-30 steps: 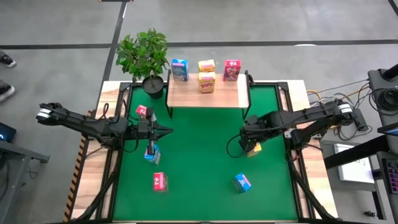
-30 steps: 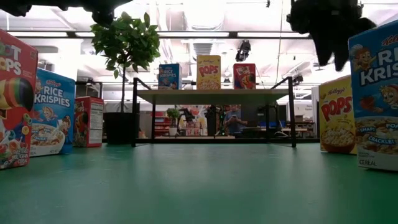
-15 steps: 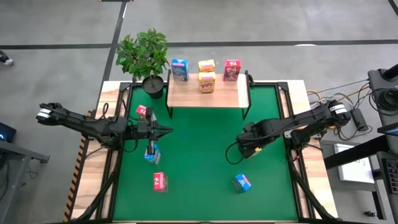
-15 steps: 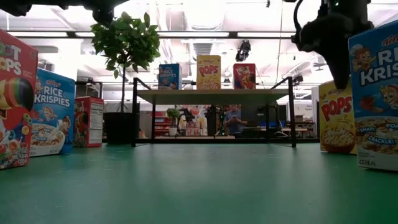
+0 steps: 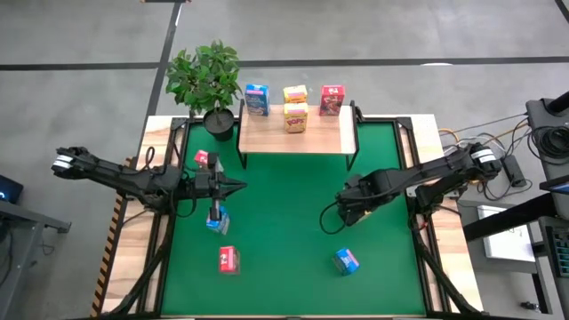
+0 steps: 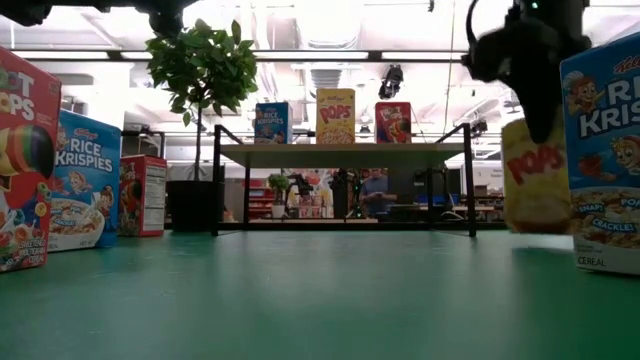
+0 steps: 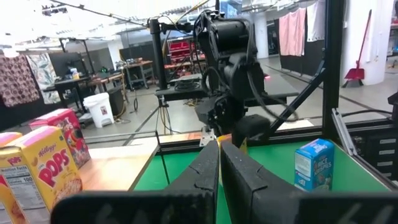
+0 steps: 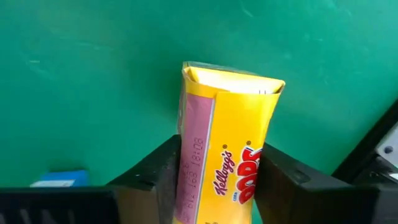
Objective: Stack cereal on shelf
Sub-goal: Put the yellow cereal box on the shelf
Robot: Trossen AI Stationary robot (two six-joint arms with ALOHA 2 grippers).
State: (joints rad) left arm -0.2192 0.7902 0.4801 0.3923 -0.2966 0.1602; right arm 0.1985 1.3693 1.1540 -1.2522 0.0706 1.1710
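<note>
On the green mat's right side, my right gripper [image 6: 535,100] points down, shut on a yellow cereal box [image 6: 533,185]. In the high view the arm [image 5: 354,210] covers this box. The wooden shelf [image 5: 298,140] at the far edge carries a blue box [image 5: 257,100], two yellow boxes [image 5: 296,117] and a red one [image 5: 332,100]. Standing on the mat are a red box [image 5: 204,159], a blue box [image 5: 217,219], a red box [image 5: 228,260] and a blue box [image 5: 347,260]. My left gripper [image 5: 240,187] hovers shut and level at the left, touching nothing. My right gripper pinches the yellow box between its two fingers [image 8: 163,171], one on each side of the box's upper part [image 8: 214,168]. The fingers come from above, pointing down. The box hangs nearly upright below them, and its blurred lower end [image 6: 535,228] seems just clear of the mat.
A potted plant [image 5: 206,78] stands at the shelf's left end. Black frame rails [image 5: 416,178] run along the mat's sides. The blue box [image 6: 605,150] stands close beside the held box. The mat's middle [image 5: 284,222] is bare.
My right gripper has come down and a little toward the table's left and near edges, over the yellow box, and has taken hold of it. The box has shifted slightly and risen a little from where it stood.
</note>
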